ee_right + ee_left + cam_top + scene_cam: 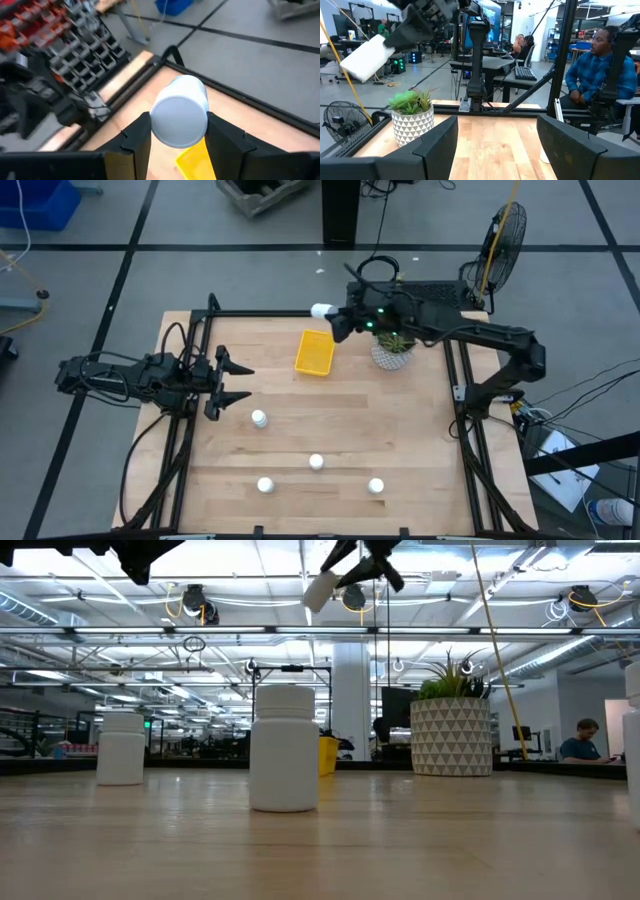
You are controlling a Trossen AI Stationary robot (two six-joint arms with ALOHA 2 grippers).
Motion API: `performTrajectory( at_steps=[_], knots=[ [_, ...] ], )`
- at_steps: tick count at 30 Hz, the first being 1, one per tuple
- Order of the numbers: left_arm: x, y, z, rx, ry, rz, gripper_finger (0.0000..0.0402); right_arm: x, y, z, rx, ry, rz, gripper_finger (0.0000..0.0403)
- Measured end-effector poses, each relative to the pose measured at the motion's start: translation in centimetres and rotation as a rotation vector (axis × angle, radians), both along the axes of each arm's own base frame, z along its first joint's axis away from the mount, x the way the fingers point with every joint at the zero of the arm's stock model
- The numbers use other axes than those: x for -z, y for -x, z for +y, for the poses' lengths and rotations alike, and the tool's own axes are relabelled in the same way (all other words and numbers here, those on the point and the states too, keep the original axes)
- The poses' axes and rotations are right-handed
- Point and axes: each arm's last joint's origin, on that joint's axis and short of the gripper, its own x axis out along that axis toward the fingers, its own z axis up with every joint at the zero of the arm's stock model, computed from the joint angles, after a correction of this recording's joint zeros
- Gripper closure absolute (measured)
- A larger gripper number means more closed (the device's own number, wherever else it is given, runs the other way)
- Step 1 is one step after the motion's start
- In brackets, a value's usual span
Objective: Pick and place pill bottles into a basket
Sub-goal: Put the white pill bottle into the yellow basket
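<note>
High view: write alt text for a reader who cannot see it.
The right gripper holds a white pill bottle above the yellow basket. Four more bottles stand on the wooden table, and the left gripper waits open at the left edge.

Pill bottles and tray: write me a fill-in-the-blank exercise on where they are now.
1. The right gripper holds ____ bottle in the air.
2. ____ bottles stand on the table, one being the nearest to the left gripper.
3. The yellow tray holds ____ bottles.
4. The left gripper's jaws are ____ and hold nothing.

Missing words: one; four; no; open
</note>
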Motion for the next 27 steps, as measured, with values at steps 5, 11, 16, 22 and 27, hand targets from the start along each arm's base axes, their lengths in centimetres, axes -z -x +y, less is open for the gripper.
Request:
performTrajectory(
  at_steps=[5,11,16,22,27],
  knots=[
    [0.0,0.0,0.0,0.000,0.008,0.001,0.0128,1.3,-1.6,-1.1,-0.030,-0.028,0.062,0.0258],
    [0.0,0.0,0.0,0.001,0.008,0.002,0.0128,2.7,-3.2,-2.8,-0.033,-0.061,0.196,0.0258],
    [0.0,0.0,0.0,0.000,0.005,0.002,0.0128,4.0,-4.4,-4.3,-0.070,-0.095,0.288,0.0258],
    [0.0,0.0,0.0,0.001,0.007,0.003,0.0128,5.6,-5.0,-5.6,-0.076,-0.093,0.378,0.0258],
    [0.0,0.0,0.0,0.008,0.025,0.005,0.0128,7.7,-5.6,-6.6,-0.092,-0.125,0.436,0.0258]
  ],
)
